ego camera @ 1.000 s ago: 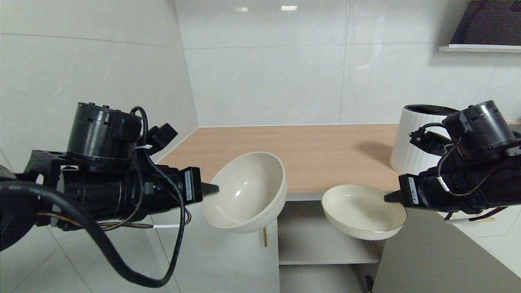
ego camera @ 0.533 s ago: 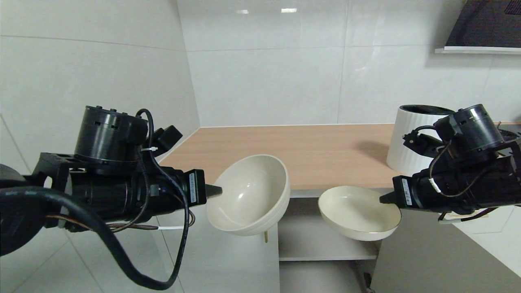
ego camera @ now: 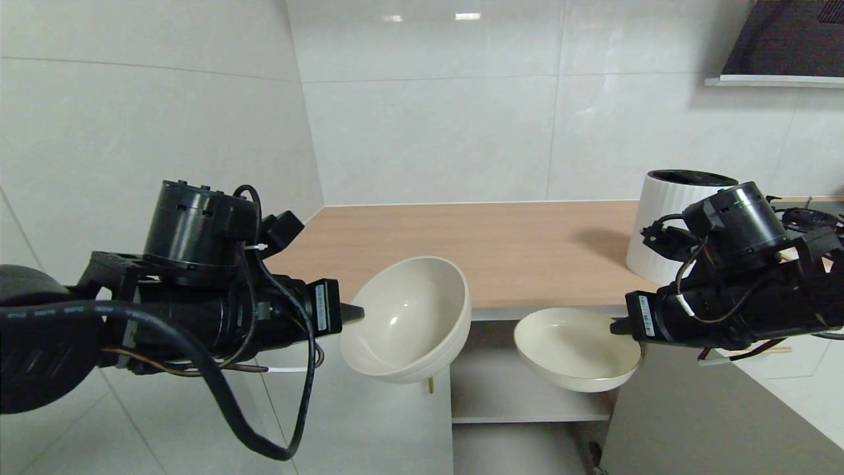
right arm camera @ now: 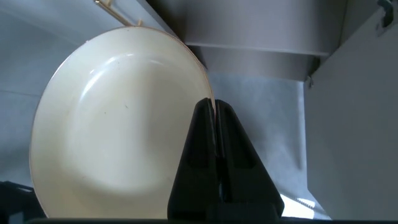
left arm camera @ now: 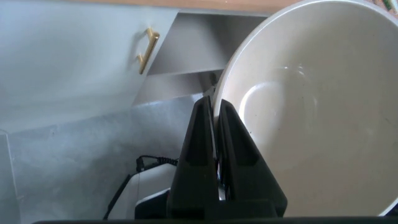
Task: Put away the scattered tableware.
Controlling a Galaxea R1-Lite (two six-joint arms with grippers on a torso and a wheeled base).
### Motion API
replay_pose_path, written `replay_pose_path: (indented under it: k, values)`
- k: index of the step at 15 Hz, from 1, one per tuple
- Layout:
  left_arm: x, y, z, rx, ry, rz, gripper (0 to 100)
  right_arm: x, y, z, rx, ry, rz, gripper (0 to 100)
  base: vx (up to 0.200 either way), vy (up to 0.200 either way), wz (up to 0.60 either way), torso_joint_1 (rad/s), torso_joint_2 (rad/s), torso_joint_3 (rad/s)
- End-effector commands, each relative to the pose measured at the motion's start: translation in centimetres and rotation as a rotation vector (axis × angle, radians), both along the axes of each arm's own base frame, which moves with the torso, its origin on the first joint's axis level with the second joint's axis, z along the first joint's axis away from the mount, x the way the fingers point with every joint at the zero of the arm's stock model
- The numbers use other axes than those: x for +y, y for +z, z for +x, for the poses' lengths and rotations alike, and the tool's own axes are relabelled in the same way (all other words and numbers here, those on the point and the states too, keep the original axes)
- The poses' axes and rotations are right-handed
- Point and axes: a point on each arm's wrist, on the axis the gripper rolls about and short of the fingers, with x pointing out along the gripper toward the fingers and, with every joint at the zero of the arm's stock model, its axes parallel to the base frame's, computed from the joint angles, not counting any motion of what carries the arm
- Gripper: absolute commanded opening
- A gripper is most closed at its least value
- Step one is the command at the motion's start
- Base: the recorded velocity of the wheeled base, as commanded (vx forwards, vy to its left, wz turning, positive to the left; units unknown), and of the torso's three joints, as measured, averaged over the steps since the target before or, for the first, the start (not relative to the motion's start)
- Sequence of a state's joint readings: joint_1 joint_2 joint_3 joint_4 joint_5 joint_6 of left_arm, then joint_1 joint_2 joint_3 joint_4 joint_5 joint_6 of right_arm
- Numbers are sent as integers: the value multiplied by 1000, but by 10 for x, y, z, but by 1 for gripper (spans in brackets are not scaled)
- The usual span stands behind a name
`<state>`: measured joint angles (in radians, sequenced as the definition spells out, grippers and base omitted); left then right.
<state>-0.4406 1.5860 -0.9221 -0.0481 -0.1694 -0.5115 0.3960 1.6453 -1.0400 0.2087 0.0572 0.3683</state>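
"So, where is the deep bowl [ego camera: 412,316]?"

"Up in the air, off the counter [ego camera: 501,244]. The left claw [ego camera: 356,312] is pinched tight on its rim, one finger inside and one outside. The bowl hangs tilted, its hollow turned up and towards the robot's left."

"And what lies behind it?"

"The front edge of the wooden counter, and below that a white cabinet door [ego camera: 369,422] with a gold handle [ego camera: 429,388] just under the bowl."

"What about the other arm?"

"The right claw [ego camera: 616,324] is closed on the rim of a shallow dish [ego camera: 573,346], cream like the bowl. From the right wrist its fingers sit close together with the thin edge between them. The dish is nearly level, dipping a little away from the claw."

"Where does it hang?"

"In front of the open compartment under the counter, above its shelf [ego camera: 521,396] and touching nothing but the claw."

"Do bowl and dish meet?"

"No, they hang side by side with a gap between them, the bowl on the robot's left."

"Anything on the counter?"

"A ribbed white container [ego camera: 659,224] stands upright at its right end, behind the right arm. A dark range hood [ego camera: 778,39] sits on the tiled wall above."
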Motion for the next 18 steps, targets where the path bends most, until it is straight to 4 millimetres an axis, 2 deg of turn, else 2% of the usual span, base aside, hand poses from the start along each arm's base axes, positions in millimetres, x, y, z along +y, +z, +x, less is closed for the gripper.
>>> replay_pose_path:
  k: [1,6,18]
  values:
    - [-2,-6,3,18,-3,10,0,1,-6,4,19,0,-8,0,0,0,0,0,0,0]
    - [-2,-6,2,20,-5,10,0,3,-9,6,28,0,-13,0,0,0,0,-139,347,196]
    - [-6,-9,2,26,-14,18,0,4,-16,11,42,-2,-20,0,0,0,0,-155,457,294]
